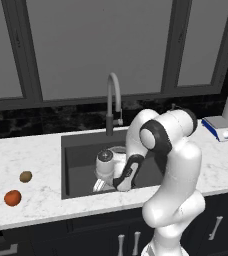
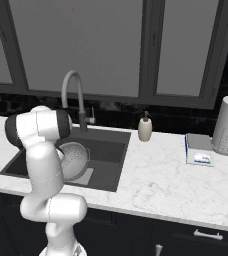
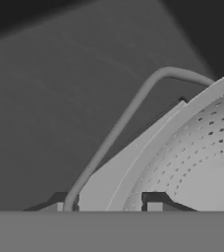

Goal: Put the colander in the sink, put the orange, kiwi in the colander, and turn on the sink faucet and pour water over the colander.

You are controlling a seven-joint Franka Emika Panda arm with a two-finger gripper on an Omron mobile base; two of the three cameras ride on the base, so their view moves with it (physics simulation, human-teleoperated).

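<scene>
**Colander lowered into sink**

Perforated silver-grey colander (image 2: 75, 160) tilted inside the dark sink (image 2: 106, 150), beneath the arched sink faucet (image 2: 74, 97). Gripper (image 3: 109, 204) open at the colander's rim, beside its thin wire handle. On the marble tabletop (image 1: 36, 155) at 9 o'clock of the basin: olive-brown kiwi (image 1: 25, 176), orange (image 1: 12, 198) just beyond.

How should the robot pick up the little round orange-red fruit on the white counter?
Probably from straight above, with the fingers closing across its middle. The small round orange-red fruit sits alone on the white marble counter, left of the dark sink. The olive-brown kiwi lies apart from it, so nothing crowds its sides.
</scene>
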